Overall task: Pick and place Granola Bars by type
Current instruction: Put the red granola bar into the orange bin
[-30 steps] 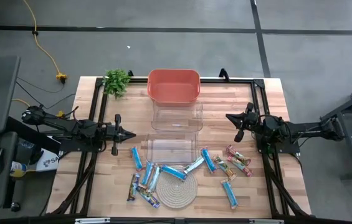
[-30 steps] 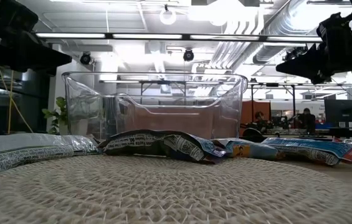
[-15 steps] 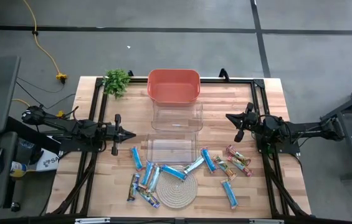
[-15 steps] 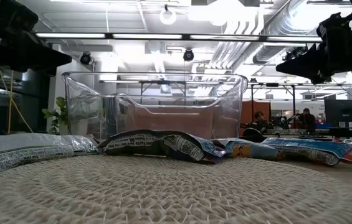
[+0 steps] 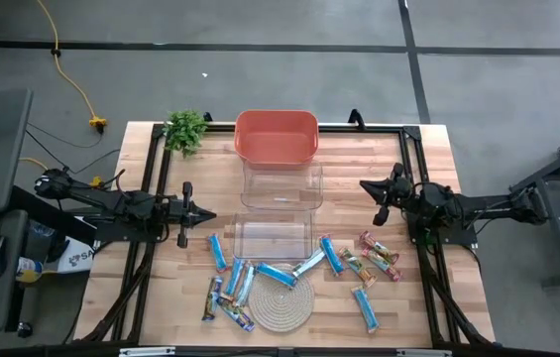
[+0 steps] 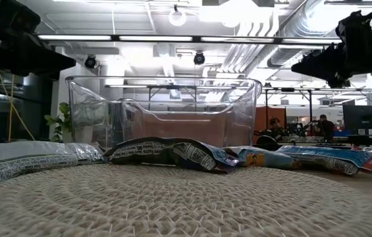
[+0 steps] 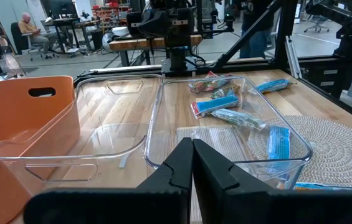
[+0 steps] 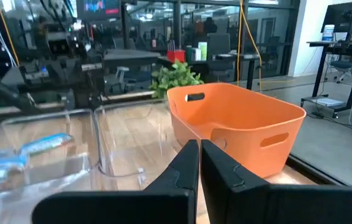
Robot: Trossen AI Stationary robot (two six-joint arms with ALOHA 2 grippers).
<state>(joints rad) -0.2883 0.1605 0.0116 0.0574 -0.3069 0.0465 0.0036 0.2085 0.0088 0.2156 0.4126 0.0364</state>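
Orange bin [image 5: 277,137] stands at the table's [image 5: 428,159] far edge, with two clear trays in line before it: the far tray [image 5: 281,186] touching the bin, the near tray [image 5: 274,236] just beyond the coaster [image 5: 281,304]. Both trays hold nothing. The bars [image 5: 331,255] lie scattered on the wood around the coaster, blue ones on both sides of it and one partly on its rim, pinkish ones [image 5: 380,258] to its right. The left gripper [image 5: 207,215] hovers left of the near tray, fingers pressed together on nothing. The right gripper [image 5: 365,185] hangs right of the far tray, likewise pinched closed and empty. A plant [image 5: 185,129] sits left of the bin.
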